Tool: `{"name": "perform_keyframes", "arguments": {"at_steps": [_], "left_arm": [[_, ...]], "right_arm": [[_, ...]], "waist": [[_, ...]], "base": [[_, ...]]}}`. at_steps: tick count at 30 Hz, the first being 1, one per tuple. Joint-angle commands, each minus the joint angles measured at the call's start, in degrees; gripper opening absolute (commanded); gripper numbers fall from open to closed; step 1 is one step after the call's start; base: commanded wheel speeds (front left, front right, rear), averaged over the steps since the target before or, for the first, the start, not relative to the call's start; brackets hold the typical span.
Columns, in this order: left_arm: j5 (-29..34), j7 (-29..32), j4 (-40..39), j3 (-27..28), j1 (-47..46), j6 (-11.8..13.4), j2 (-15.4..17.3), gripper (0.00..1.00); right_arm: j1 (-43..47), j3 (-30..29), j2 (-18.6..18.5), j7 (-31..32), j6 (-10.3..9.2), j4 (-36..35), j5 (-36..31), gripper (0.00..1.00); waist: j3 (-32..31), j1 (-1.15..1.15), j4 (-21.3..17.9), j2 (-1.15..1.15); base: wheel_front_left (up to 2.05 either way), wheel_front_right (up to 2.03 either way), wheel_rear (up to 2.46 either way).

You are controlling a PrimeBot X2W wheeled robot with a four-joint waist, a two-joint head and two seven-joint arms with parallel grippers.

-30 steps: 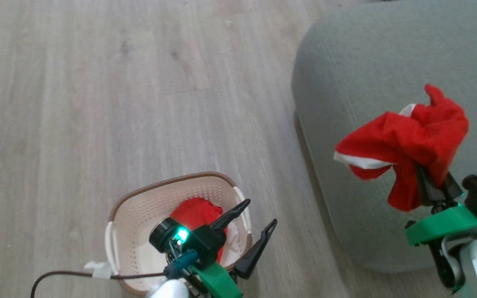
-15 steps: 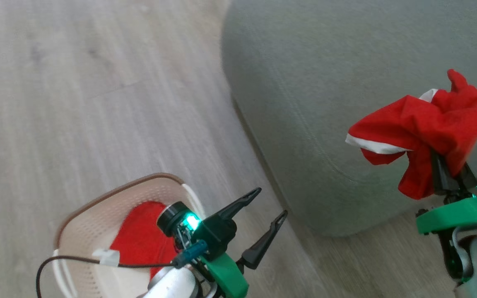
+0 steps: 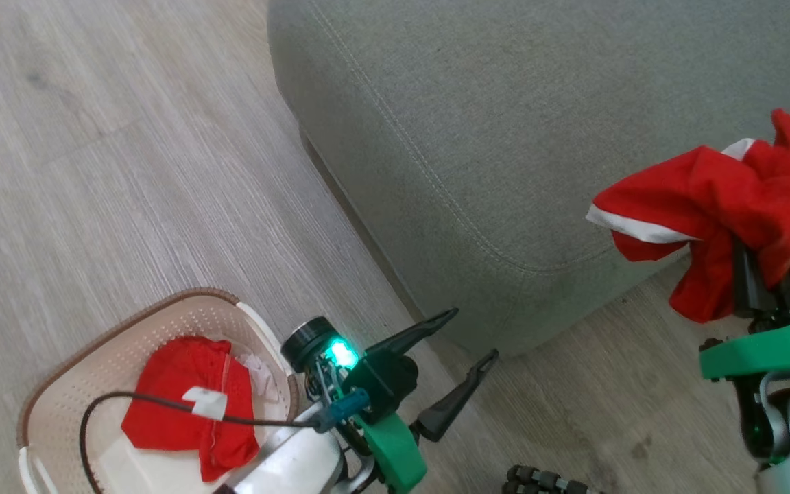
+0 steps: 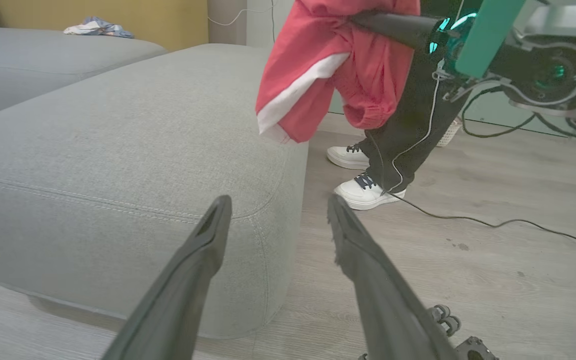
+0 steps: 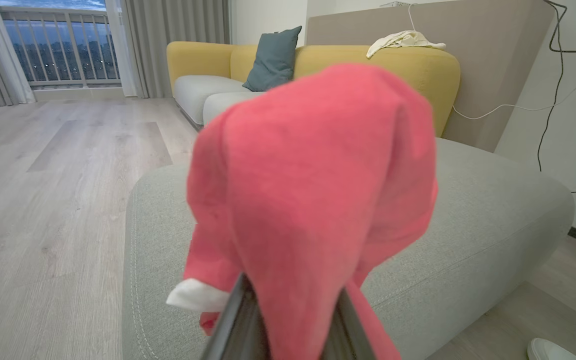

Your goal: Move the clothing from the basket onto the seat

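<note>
Clothing stretched leftward in clamped right end effector, left end effector gaping empty

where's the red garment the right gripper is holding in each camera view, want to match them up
Head view: the lifted bright red fabric garment with white trim is at the right edge, above mid-height.
Left wrist view: the garment hangs at top centre.
Right wrist view: the garment sits in the centre, down to the bottom edge.
Shared landmark: the large grey-green fabric seat cushion, in all three.

right claw — clutching clothing, left claw spread
</note>
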Motion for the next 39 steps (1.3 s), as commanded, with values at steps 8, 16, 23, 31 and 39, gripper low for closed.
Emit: {"name": "perform_keyframes", "arguments": {"at_steps": [8,16,23,31,39], "left_arm": [[-0.7,-0.3,-0.8,0.6,-3.4,0.0,1.1,1.00],[0.5,-0.3,-0.2,-0.3,-4.0,0.0,3.0,1.00],[1.7,-0.3,1.0,-2.6,-8.7,0.0,6.2,1.00],[2.0,-0.3,1.4,-3.9,-12.6,0.0,8.8,1.00],[2.9,-0.3,0.8,-4.8,-15.3,0.0,8.7,1.00]], "right_arm": [[-1.7,0.2,-0.1,-0.4,-0.01,-2.3,-0.7,0.00],[-10.9,-0.8,-4.9,-0.4,-0.01,-1.9,1.7,0.00],[-23.1,-4.3,-11.7,-0.4,-0.01,3.8,5.9,0.00],[-35.7,-3.7,-16.5,-0.4,-0.01,14.1,11.7,0.00],[-49.7,0.8,-23.8,-0.4,-0.01,33.9,18.1,0.00]], "waist": [[1.7,0.00,-0.2,0.00],[6.3,0.00,-0.7,0.00],[14.7,0.00,2.4,0.00],[21.8,0.00,5.7,0.00],[26.9,0.00,11.9,0.00]], "base": [[0.00,0.00,0.00],[0.00,0.00,0.00],[0.00,0.00,0.00],[0.00,0.00,0.00],[0.00,0.00,0.00]]}}
